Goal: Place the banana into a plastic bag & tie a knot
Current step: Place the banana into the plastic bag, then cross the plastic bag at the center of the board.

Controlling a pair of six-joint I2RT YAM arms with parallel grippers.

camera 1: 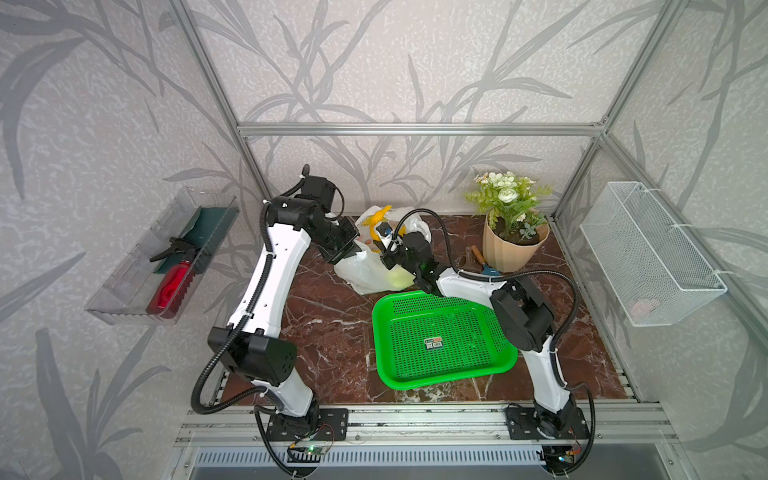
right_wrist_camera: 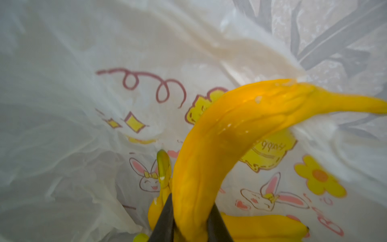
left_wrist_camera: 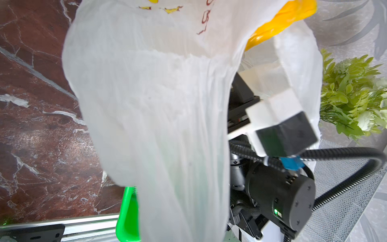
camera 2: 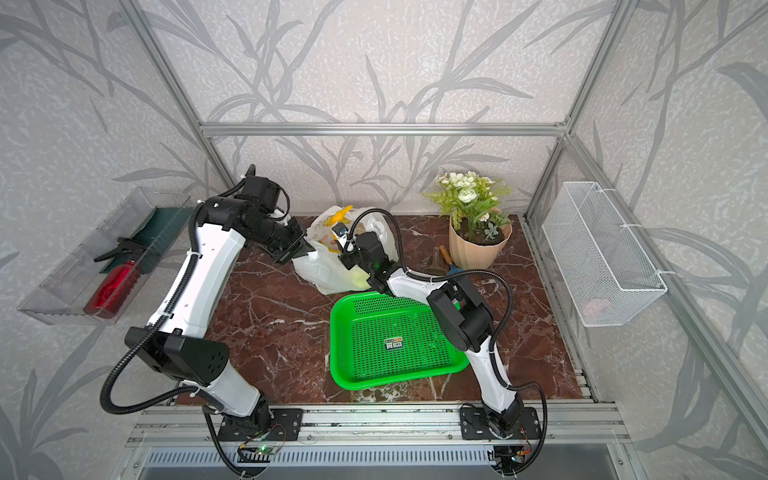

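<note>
Poking out of the bag's mouth, the banana (camera 1: 379, 216) (camera 2: 340, 215) shows its yellow tip just above centre in both top views. In the right wrist view it arches from the bottom centre up to the right edge (right_wrist_camera: 209, 157), with printed rabbits and yellow flowers behind it. The right gripper (right_wrist_camera: 191, 226) is clamped on the banana's lower end, one dark finger on each side at the bottom of that frame.

The plastic bag (camera 1: 365, 270) (camera 2: 324, 270) (right_wrist_camera: 62, 83) stands just above centre in both top views, at the back of the table (camera 1: 328, 332) (camera 2: 270, 324). Its white film surrounds the fruit. The left gripper (camera 1: 353, 253) (camera 2: 305, 249) meets the bag's left edge. Its jaws are closed, and the film (left_wrist_camera: 157, 104) draws tight toward the bottom of the left wrist frame, so it grips the bag. The banana (left_wrist_camera: 278, 23) peeks out at the upper right of that frame.

A green basket (camera 1: 377, 336) (camera 2: 333, 336) lies just below the bag, right of centre, and the right arm crosses its upper right corner. A flower pot (camera 1: 513, 253) (camera 2: 478, 249) stands to the right of the bag. At the left of the frame a clear tray (camera 1: 124, 291) holds a red spray bottle (camera 1: 170, 286). A white wire basket (camera 1: 652, 257) hangs at the right
</note>
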